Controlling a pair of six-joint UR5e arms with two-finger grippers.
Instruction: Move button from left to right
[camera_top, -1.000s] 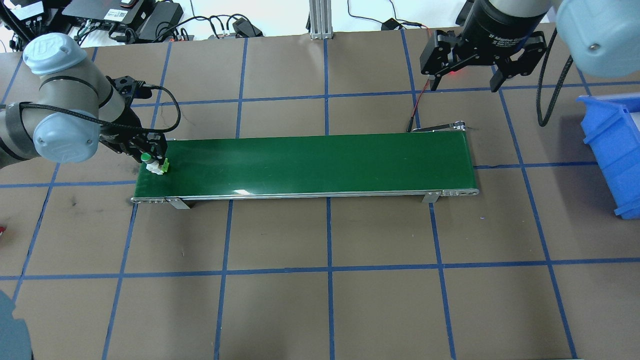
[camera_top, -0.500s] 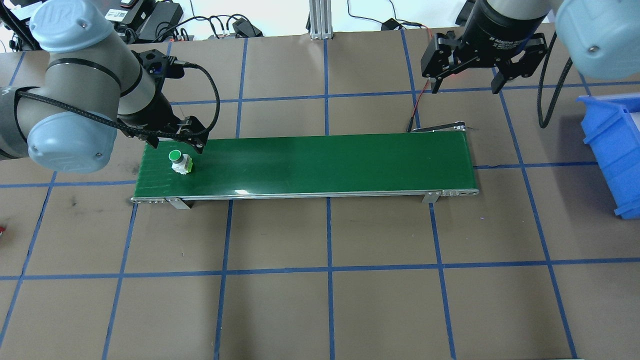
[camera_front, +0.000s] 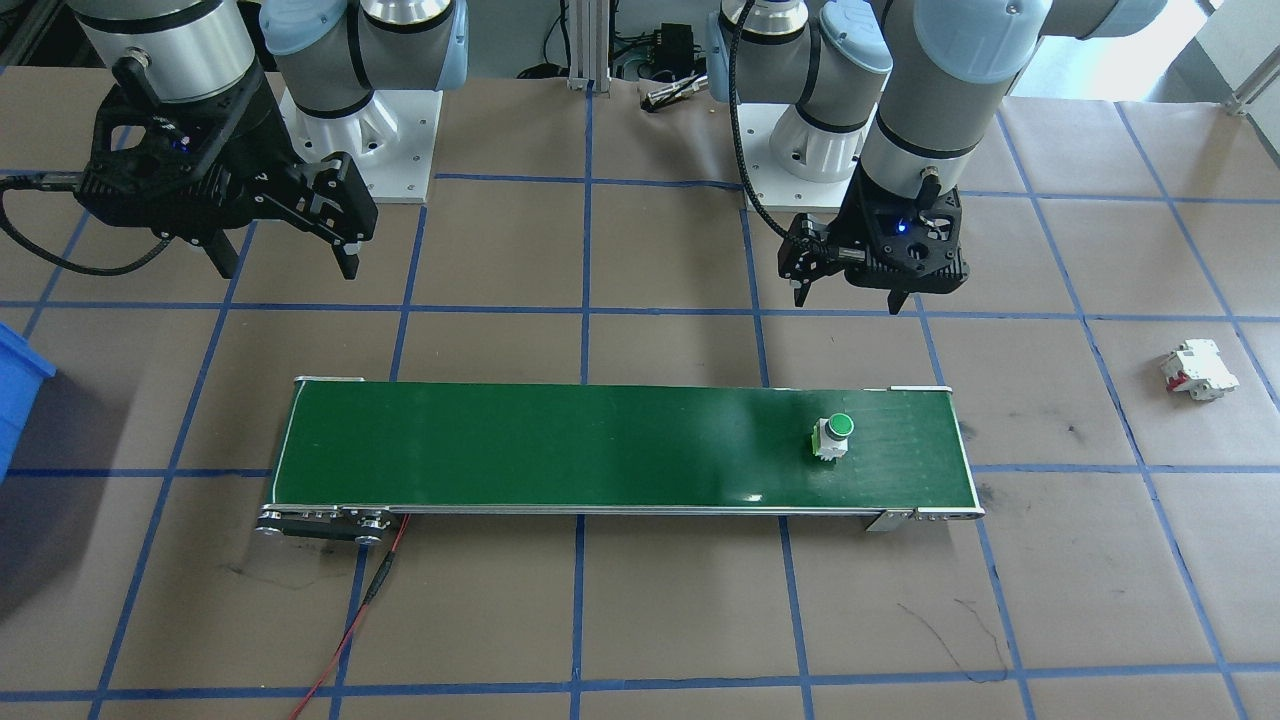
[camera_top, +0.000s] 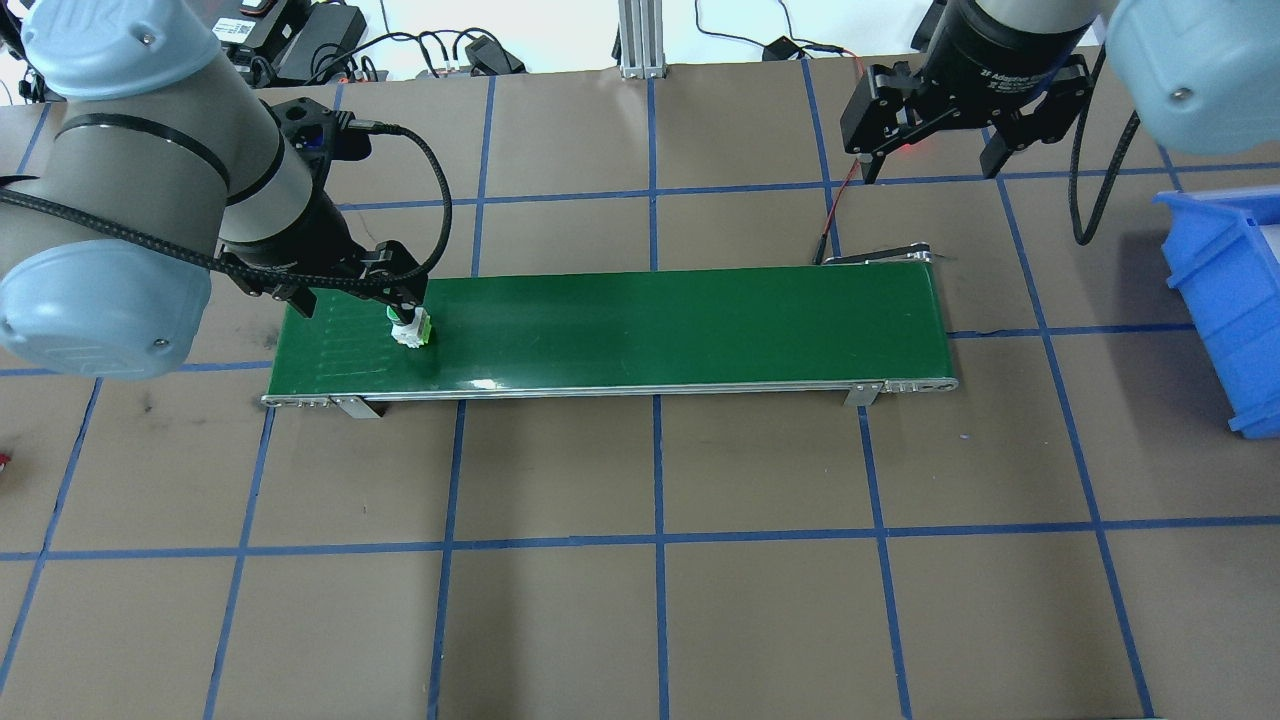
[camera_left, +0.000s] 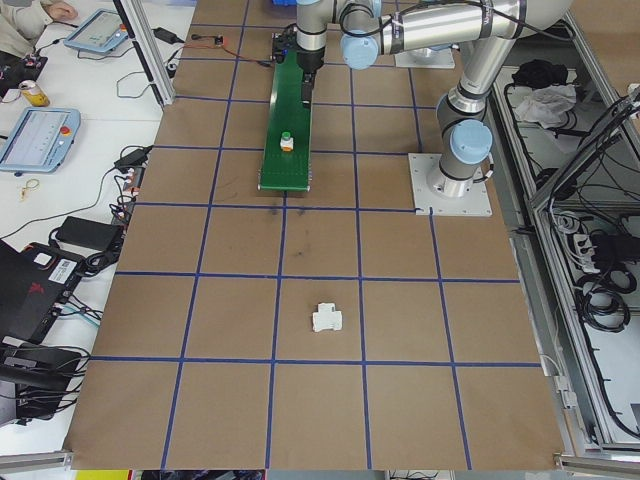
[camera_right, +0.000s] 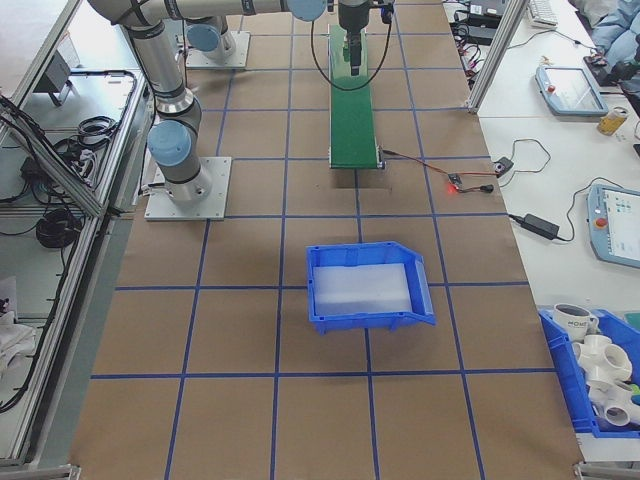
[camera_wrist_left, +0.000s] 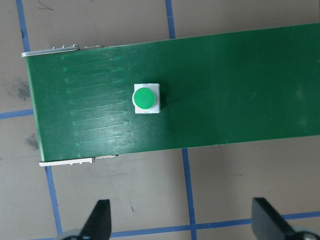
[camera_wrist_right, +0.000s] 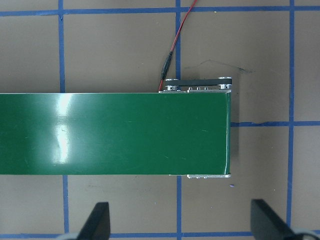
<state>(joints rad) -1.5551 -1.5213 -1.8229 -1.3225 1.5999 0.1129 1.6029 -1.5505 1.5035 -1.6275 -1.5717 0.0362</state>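
The button (camera_front: 833, 437), green cap on a white base, stands upright by itself on the green conveyor belt (camera_front: 600, 445) near the end on my left. The left wrist view shows the button (camera_wrist_left: 146, 98) well beyond the fingertips. My left gripper (camera_front: 848, 300) hangs open and empty above the table, on the robot's side of the belt. In the overhead view one finger of the left gripper (camera_top: 355, 300) partly covers the button (camera_top: 408, 328). My right gripper (camera_top: 928, 172) is open and empty, raised beyond the belt's (camera_top: 650, 325) other end.
A blue bin (camera_top: 1225, 300) stands on the table past the belt's right end. A white breaker block with red parts (camera_front: 1198, 370) lies on the paper out to my left. A red wire (camera_front: 350, 620) runs from the belt's motor end.
My left gripper has risen off the button and spread wide. The button has travelled to the right along the belt. The right gripper has barely moved.
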